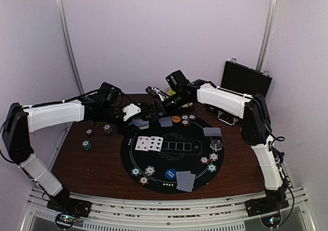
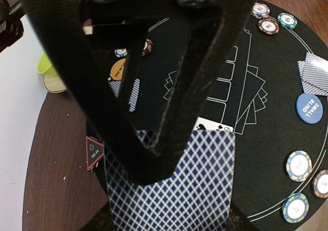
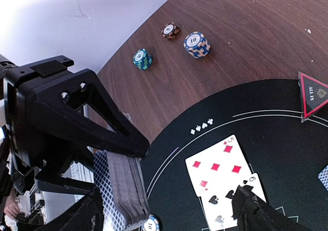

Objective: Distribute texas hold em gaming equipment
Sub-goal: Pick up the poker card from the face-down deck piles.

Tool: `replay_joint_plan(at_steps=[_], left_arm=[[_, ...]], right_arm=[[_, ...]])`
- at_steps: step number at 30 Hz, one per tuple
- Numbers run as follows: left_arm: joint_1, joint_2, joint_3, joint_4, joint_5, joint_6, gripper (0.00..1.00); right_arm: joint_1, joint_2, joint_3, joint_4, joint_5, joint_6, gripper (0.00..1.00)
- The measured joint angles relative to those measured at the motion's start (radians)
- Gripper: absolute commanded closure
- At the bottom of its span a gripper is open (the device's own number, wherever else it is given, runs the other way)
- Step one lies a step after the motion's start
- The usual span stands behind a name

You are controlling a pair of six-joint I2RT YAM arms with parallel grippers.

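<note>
My left gripper [image 2: 169, 215] is shut on a deck of blue-diamond-backed cards [image 2: 174, 190], with a finger of my right gripper over its top. The deck [image 3: 120, 190] hangs over the far left edge of the round black mat [image 1: 171, 162]. My right gripper [image 3: 166, 203] is open just above the mat, its left finger beside the deck and nothing between its fingers. Two face-up cards [image 3: 225, 177] lie under it. The red triangle marker [image 3: 312, 95] lies at the mat's edge. Face-down cards [image 1: 185, 181], striped chips [image 1: 143, 173], a blue disc [image 1: 170, 174], an orange disc [image 1: 176, 119] and a clear disc [image 1: 217, 144] ring the mat.
Three small chip stacks [image 3: 197, 44] sit on the brown table [image 1: 92, 164] left of the mat. An open black case [image 1: 246, 80] stands at the back right. A yellow-green bowl [image 2: 46, 67] sits at the far edge by the white wall.
</note>
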Motion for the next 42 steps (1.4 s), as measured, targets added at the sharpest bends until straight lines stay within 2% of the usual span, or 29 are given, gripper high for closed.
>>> replay_joint_plan(at_steps=[8,17,22,36,42], left_arm=[[-0.005,0.006,0.000,0.004,-0.008,-0.008,0.47],[-0.006,0.006,-0.001,0.009,-0.011,-0.010,0.46],[-0.006,0.006,-0.013,0.025,-0.018,-0.011,0.46],[-0.013,0.022,-0.047,0.036,-0.062,-0.018,0.46],[-0.013,0.023,-0.054,0.046,-0.080,-0.020,0.46]], right_arm=[[0.010,0.028,0.004,0.016,-0.028,0.026,0.20],[0.018,0.029,0.004,0.019,-0.014,0.024,0.39],[0.017,0.029,0.001,0.020,-0.008,0.021,0.44],[0.003,-0.003,-0.103,0.069,-0.008,0.032,0.61],[-0.007,-0.011,-0.118,0.080,-0.038,0.050,0.76]])
